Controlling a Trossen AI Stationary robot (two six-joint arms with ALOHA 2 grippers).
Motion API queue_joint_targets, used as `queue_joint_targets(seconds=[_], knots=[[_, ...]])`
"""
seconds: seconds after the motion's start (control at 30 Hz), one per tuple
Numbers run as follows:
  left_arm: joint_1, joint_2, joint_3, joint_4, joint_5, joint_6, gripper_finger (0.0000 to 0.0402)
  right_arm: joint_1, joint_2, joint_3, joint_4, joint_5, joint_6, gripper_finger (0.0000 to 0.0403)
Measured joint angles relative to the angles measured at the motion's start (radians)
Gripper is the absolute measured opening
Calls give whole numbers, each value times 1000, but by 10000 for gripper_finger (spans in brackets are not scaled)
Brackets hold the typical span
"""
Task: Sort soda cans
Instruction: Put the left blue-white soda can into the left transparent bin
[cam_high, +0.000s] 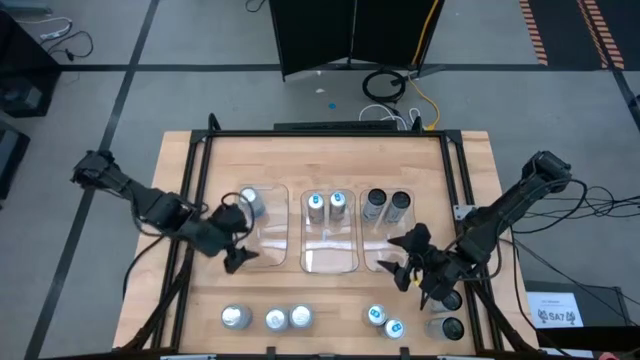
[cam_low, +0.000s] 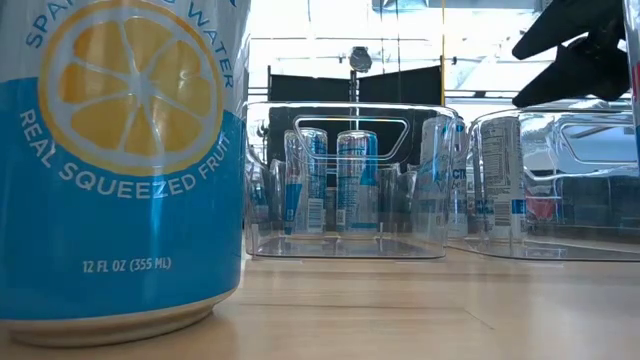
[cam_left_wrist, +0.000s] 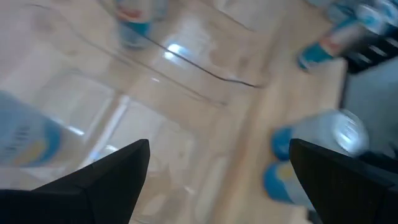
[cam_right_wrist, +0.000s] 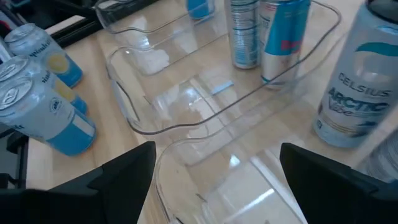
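Observation:
Three clear bins stand side by side mid-table. The left bin (cam_high: 262, 240) holds one silver-topped soda can (cam_high: 250, 203). In the middle bin (cam_high: 330, 245) are two blue-topped cans (cam_high: 327, 205), and in the right bin (cam_high: 388, 245) two dark cans (cam_high: 387, 205). Along the near edge stand three silver-topped cans (cam_high: 268, 318), two blue-topped cans (cam_high: 385, 321) and two dark cans (cam_high: 450, 315). My left gripper (cam_high: 240, 245) (cam_left_wrist: 217, 180) hangs open over the left bin's near end. My right gripper (cam_high: 402, 262) (cam_right_wrist: 217, 180) hangs open over the right bin's near end, with nothing between its fingers.
A raised dark frame (cam_high: 205, 150) borders the wooden table (cam_high: 300, 160) on the left, far and right sides. In the low view a lemon sparkling-water can (cam_low: 120, 170) stands close at the left. The strip of table between the bins and the near cans is bare.

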Motion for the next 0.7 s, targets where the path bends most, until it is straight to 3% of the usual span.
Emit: queue_joint_targets(seconds=[0.17, 0.3, 0.43, 0.7], knots=[[-123, 0, 0, 57, -1, -109, 393, 0, 0, -4, 24, -1, -36, 336], [-222, 5, 0, 70, -68, -241, 393, 0, -1, -4, 33, -3, -63, 336], [-310, 31, 0, 59, -128, -419, 393, 0, -1, -4, 50, -8, -81, 336], [-446, 139, 5, 58, -118, -817, 393, 0, -1, -4, 51, -12, -81, 336]])
